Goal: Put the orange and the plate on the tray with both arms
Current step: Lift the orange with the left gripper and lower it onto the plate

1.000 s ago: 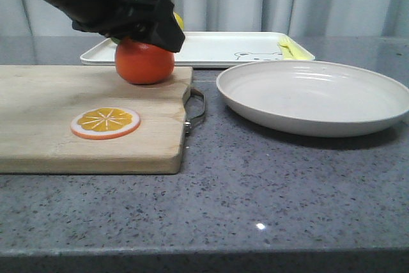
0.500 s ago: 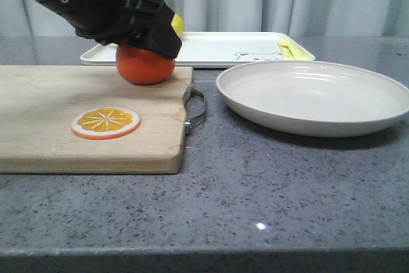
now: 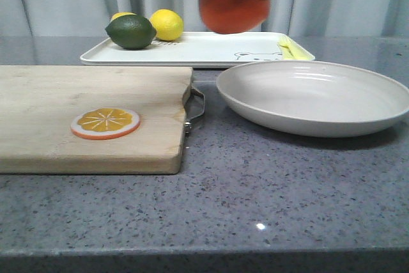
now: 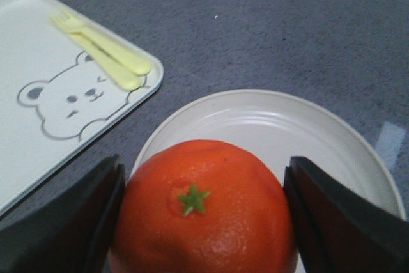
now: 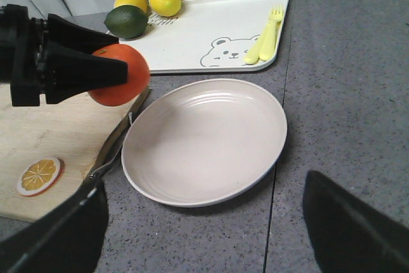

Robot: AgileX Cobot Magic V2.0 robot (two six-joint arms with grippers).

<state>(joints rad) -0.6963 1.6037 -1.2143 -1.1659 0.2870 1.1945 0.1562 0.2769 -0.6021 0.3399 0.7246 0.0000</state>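
On the worktop (image 3: pixel 255 196) at 9 o'clock lies the cutting board (image 3: pixel 57 113) with an orange slice (image 3: pixel 105 123). My left gripper (image 4: pixel 203 212) has its jaws clamped on the orange (image 3: pixel 231 7), airborne at 12 o'clock before the tray (image 3: pixel 211 49). The plate (image 3: pixel 313 97) sits at 3 o'clock. My right gripper (image 5: pixel 204 222) has its jaws wide apart, holding nothing.

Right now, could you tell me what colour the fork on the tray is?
The fork is pale yellow, clearest in the right wrist view, on the white tray.

Kitchen-like setup: speckled stone counter (image 3: pixel 255 183), wooden cutting board (image 3: pixel 77 119), lemons (image 3: pixel 166 24).
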